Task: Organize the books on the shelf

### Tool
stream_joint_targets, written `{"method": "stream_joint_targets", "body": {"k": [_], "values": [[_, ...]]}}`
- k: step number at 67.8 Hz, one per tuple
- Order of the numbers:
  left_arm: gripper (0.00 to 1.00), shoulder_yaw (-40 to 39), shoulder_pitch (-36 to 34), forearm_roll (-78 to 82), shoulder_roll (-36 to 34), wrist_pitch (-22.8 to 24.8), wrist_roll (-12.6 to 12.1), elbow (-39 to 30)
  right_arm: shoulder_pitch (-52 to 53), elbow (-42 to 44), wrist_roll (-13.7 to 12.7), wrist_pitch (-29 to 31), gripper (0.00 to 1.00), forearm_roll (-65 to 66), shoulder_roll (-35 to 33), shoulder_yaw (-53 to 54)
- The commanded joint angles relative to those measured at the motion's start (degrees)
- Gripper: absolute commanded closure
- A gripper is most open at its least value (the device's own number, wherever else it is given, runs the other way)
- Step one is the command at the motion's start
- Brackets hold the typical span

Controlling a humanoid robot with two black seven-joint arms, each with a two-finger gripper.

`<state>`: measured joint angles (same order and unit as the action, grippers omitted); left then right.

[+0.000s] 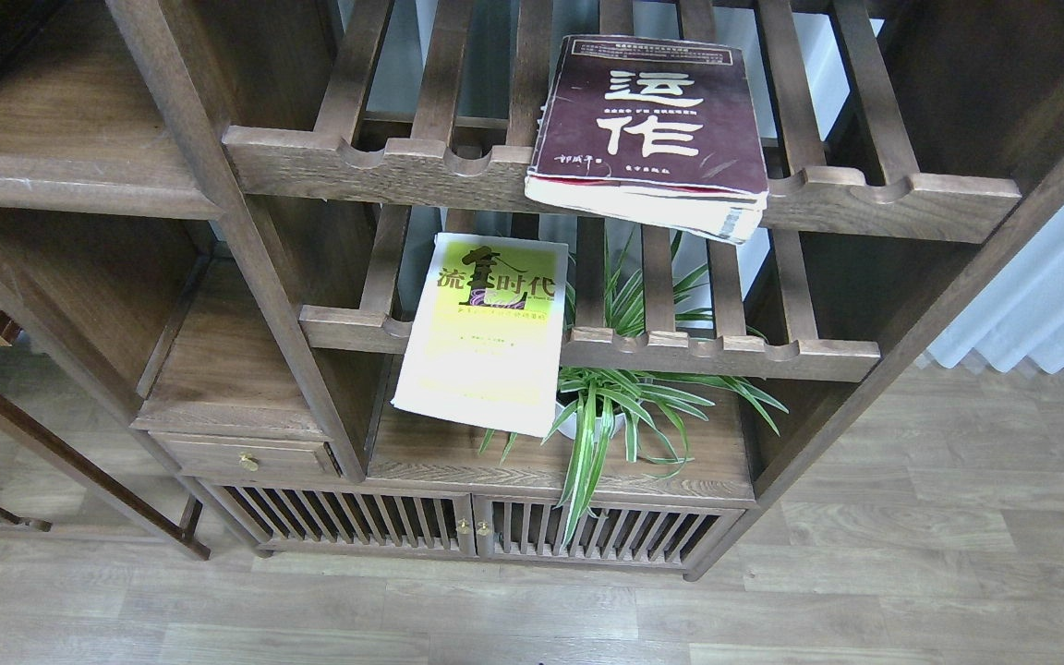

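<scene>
The wooden floor is lying nearest the camera, running under the foot of the cabinet with its slatted doors. Neither of my grippers is showing in the head view, so I cannot say whether they are open, closed or carrying anything.

Task items, from the centre outward:

1. The yellow-green book is lying face up across the lower slatted rack. It is overhanging the scalloped front rail, its near edge tipping down toward the bottom board. I am judging this as a loose rest and not a stored position, since only its far half is being supported.

2. The maroon book is lying flat on the upper slatted rack, cover up, its near edge projecting over the front rail. Its thick page block is hanging unsupported at the right corner.

3. The third, smaller book is not appearing in this view.

4. The plank shelf, solid with a plain front edge, is sitting at upper left, well apart from both books. I am taking it as the destination, because the racks are giving poor support.

A potted spider plant is standing just beside the yellow-green book, its leaves crowding any approach from the right.
</scene>
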<state>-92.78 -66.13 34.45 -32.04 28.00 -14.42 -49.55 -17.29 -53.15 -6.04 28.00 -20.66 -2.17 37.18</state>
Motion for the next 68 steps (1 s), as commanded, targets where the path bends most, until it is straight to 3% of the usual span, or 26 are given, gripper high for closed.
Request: {"method": "stream_joint_targets", "body": {"k": [1, 13, 17, 25, 58, 68], "values": [[0.95, 0.49, 0.12, -2.37, 0.14, 0.00, 5.98, -0.11, 0.24, -0.03, -0.02, 0.00, 0.01, 0.01, 0.06, -0.01], [0.95, 1.02, 1.44, -5.35, 0.23, 0.00, 8.89, 0.15, 0.50, -0.11, -0.02, 0.00, 0.01, 0.01, 0.15, -0.09], [0.95, 1.90, 2.32, -5.27, -0.03, 0.00, 12.22, 0.50, 0.67, -0.11, -0.02, 0.00, 0.01, 0.10, 0.24, -0.09], [0.95, 5.94, 2.93, -4.83, -1.09, 0.00, 15.13, 0.06, 0.94, -0.29, -0.02, 0.00, 0.01, 0.01, 0.24, 0.26], [0.95, 7.18, 9.00, -4.74, -4.34, 0.00, 15.39, -1.08, 0.76, -0.73, 0.06, 0.00, 0.01, -0.08, 0.06, 0.35], [0.95, 7.17, 8.56, -4.65, -3.82, 0.00, 16.53, 0.15, 0.76, -0.73, 0.06, 0.00, 0.01, -0.08, 0.06, 0.35]]}}
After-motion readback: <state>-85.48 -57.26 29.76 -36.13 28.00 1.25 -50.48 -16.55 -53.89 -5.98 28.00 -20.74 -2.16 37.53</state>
